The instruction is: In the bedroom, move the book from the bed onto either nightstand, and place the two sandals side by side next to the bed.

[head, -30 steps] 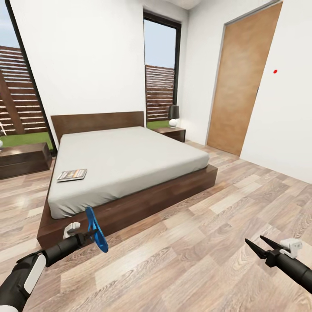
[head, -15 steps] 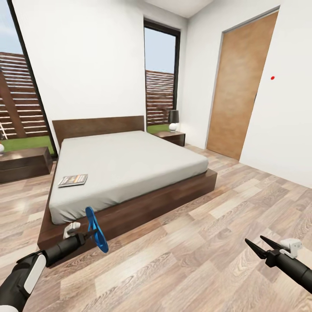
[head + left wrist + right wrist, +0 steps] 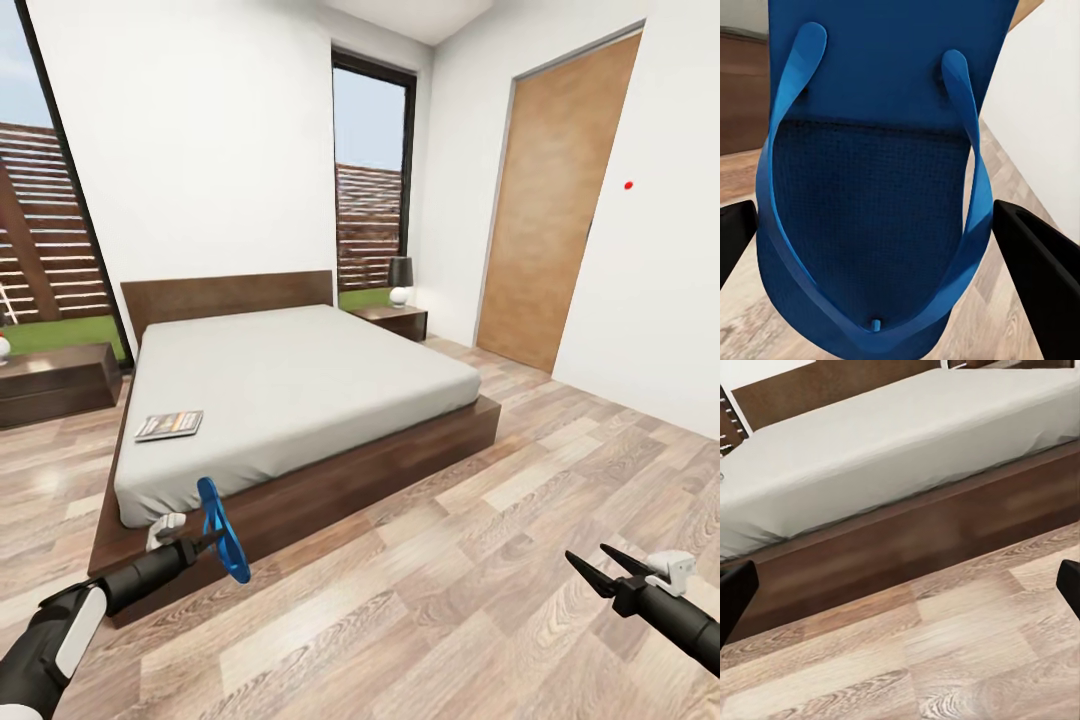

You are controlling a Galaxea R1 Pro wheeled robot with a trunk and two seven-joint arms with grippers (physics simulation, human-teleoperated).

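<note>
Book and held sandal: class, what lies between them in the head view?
Only grey mattress and the bed frame's edge separate the book from the sandal in the left gripper.

Left arm low and reaching forward, left gripper (image 3: 205, 541) closed around a blue sandal (image 3: 222, 529), right arm low, right gripper (image 3: 592, 566) with fingers spread, holding nothing
</note>
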